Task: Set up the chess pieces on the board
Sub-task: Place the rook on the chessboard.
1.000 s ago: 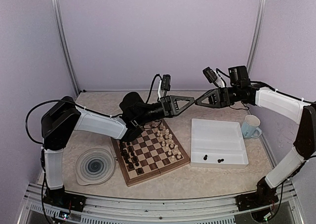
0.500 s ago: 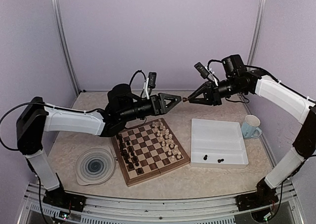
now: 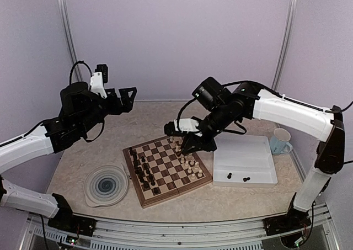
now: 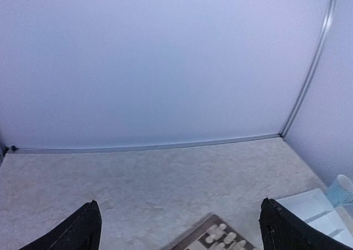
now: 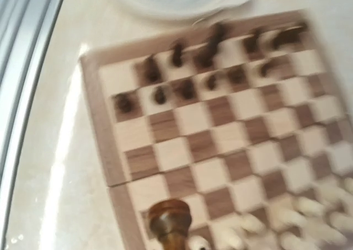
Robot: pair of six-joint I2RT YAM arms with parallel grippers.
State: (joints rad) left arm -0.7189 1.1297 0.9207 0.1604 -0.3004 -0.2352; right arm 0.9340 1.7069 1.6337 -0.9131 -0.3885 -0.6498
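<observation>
The board (image 3: 165, 171) lies at the table's middle, dark chess pieces (image 3: 141, 170) on its left side and cream ones (image 3: 191, 163) on its right. My right gripper (image 3: 186, 145) hangs over the board's far right part, shut on a dark brown chess piece (image 5: 170, 221). That piece pokes up at the bottom of the right wrist view, above the board's (image 5: 132, 161) near edge; the fingers themselves are hidden there. My left gripper (image 3: 128, 95) is raised high at the left, open and holding nothing. Its fingers (image 4: 83, 230) frame bare table and a corner of the board (image 4: 205, 232).
A white two-compartment tray (image 3: 245, 150) lies right of the board with two dark pieces (image 3: 229, 176) in its front part. A pale blue mug (image 3: 280, 141) stands at the far right. A round swirl plate (image 3: 106, 185) sits left of the board.
The two grippers met tip to tip above the board. The left one opened and drew back up to the left. The right one swung down over the board with the dark piece.
</observation>
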